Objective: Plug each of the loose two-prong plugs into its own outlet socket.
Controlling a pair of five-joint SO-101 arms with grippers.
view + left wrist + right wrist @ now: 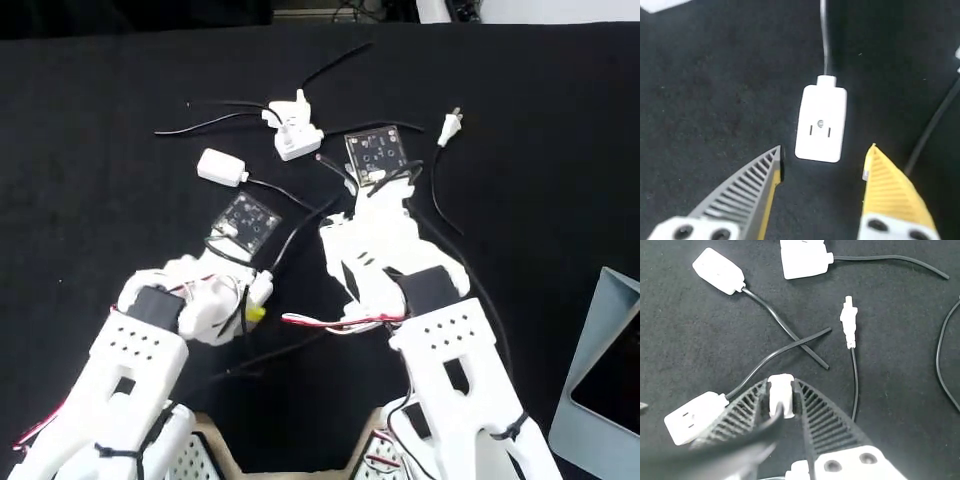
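Two white robot arms are working over a black cloth tabletop (710, 75) scattered w/ sockets, plugs and thin black cables (790, 345). The L gripper (824, 154) is hanging spread wide, holding nothing, w/ its grey and yellow fingers reaching either side of a white rectangular plastic outlet socket (821, 123). That socket is lying flat, slots facing up, just ahead of the fingertips and centred btw them, its cord running straight away from the gripper. The R gripper (780, 386) is clenching a small white plastic two-prong plug (780, 397) btw its ribbed fingers, w/ what seems to be its dark cord curving back under the wrist. The prongs are hidden, so their angle can't be told. The white socket btw the L fingers is lying just beside that gripper, off one flank, and a loose white plug (848, 320) is resting farther ahead, well apart. Likely trouble from here: the socket btw the L fingers isn't being pinned yet, so a push from the plug could skid it across the cloth. The plug may be sitting skewed in the R fingers, making the prongs miss the slots. The crossed cables ahead could snag or tug the plug off line.
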